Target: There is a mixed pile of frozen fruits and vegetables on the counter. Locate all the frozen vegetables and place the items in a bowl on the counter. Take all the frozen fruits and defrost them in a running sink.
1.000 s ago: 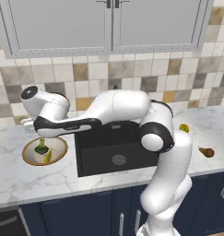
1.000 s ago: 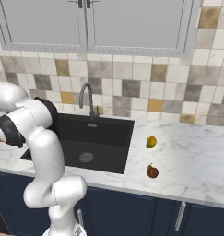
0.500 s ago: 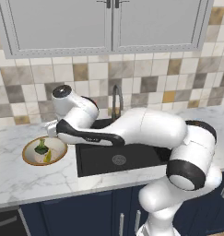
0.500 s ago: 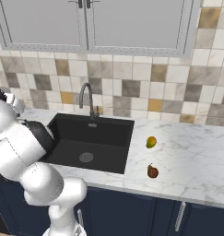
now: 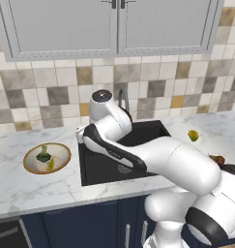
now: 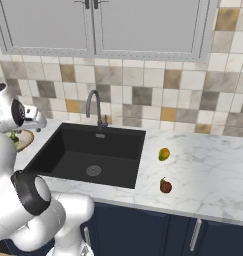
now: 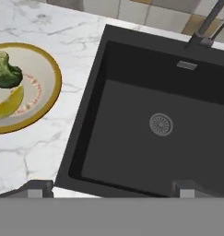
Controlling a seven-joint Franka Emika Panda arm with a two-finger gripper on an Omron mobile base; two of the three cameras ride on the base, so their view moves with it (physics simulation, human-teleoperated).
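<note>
Evidently, with the broccoli (image 7: 6, 73) and yellowish piece (image 7: 7, 102) already laid in the bowl (image 7: 49, 99) beside the sink's (image 7: 145, 133) left edge, the empty, spread gripper (image 7: 109, 186) must next be carried to the yellow-green fruit (image 6: 164, 154) and pear (image 6: 165, 186) on the worktop (image 6: 213, 165) right of the basin.

The arm (image 5: 153, 157) is built of glossy white, rounded shells that swell into thick tubular links, with dark charcoal bands at the joints, one broad black ring sitting low on the body near the base. A round white cap with a dark grey disc on its face tops the upper joint, and a black strip runs along the underside of the forward link. The fingers (image 7: 39, 188) are small, blocky and dark grey.
</note>
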